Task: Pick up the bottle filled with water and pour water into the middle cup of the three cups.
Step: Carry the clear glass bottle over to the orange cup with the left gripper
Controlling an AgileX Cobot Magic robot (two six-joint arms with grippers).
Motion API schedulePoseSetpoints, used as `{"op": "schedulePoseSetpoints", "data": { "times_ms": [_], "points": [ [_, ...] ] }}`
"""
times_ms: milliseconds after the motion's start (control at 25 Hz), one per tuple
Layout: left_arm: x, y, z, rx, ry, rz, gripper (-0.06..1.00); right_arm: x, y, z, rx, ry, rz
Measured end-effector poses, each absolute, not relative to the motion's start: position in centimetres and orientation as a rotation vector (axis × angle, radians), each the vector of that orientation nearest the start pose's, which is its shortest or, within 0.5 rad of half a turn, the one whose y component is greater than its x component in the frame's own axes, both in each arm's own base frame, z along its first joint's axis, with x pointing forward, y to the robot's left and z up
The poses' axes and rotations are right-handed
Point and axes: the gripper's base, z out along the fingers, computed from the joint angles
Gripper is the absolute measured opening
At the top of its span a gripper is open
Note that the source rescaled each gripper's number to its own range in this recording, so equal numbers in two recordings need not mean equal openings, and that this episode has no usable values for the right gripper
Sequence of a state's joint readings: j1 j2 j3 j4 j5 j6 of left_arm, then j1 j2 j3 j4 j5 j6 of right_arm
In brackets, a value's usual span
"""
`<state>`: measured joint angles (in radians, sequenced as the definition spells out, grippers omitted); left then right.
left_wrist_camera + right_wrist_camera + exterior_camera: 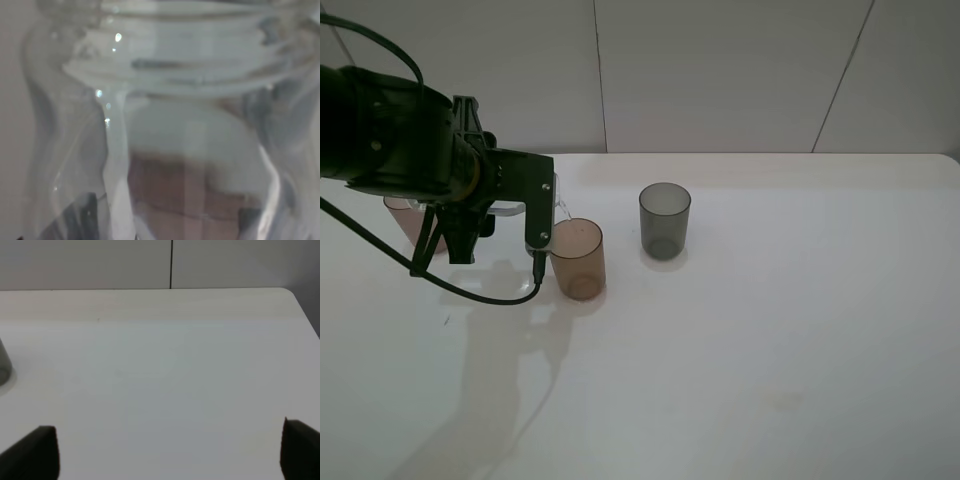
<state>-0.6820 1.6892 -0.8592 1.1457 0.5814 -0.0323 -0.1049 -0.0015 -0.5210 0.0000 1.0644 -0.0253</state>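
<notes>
Clear, smooth plastic, likely light and slippery when wet: the bottle (200, 65) is tilting just above the middle cup (578, 258), and the left gripper (548, 215) is pinching its body, the sensible hold. Only the left wrist view is showing the threaded neck; only the right wrist view is showing the right gripper (170, 455), spread and holding nothing.

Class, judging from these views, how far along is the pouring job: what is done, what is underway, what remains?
Done: the left tool holds the bottle off the table. Underway: the bottle is tipped toward the middle cup; water is flowing into it. Left: completing the pour.
</notes>
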Motion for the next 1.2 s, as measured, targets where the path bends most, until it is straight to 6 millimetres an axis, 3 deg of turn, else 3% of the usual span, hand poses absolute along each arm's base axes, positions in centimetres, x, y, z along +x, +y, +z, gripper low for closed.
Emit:
{"op": "schedulePoseSetpoints", "data": {
  "times_ms": [1200],
  "points": [
    [27.38, -16.46, 18.03, 2.005, 1.624, 0.878, 0.01, -0.77, 0.08, 28.27, 0.081, 2.025, -0.082]
  ]
}}
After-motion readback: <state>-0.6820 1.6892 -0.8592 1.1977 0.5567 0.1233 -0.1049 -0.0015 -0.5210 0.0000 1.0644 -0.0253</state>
